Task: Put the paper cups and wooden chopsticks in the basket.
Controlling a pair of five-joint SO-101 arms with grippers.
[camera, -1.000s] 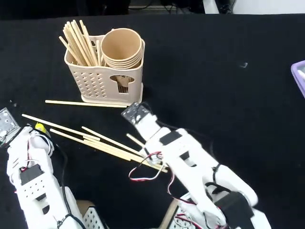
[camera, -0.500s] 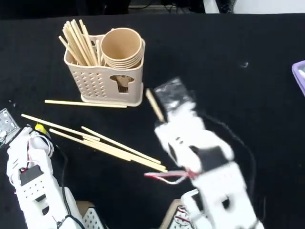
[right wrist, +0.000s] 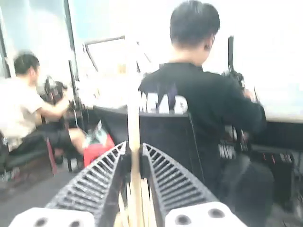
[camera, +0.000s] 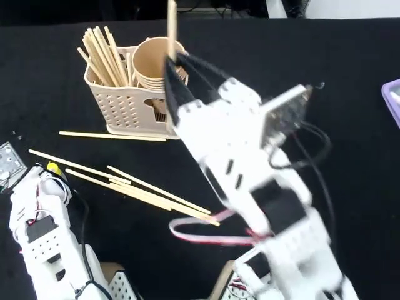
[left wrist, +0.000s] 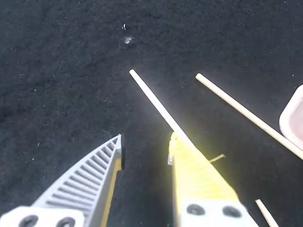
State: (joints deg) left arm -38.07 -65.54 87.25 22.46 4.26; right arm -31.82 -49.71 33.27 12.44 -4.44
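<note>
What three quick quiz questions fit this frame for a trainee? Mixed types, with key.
1. True or false: the right gripper is shut on a chopstick held upright.
2. The paper cups are: A) stacked in the basket, B) scattered loose, C) upside down.
3. Fill in: the left gripper is ____ (open or shut).
Key: 1 true; 2 A; 3 open.

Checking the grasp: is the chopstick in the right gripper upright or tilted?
Upright: the chopstick stands vertical, clamped in the shut right gripper.
</note>
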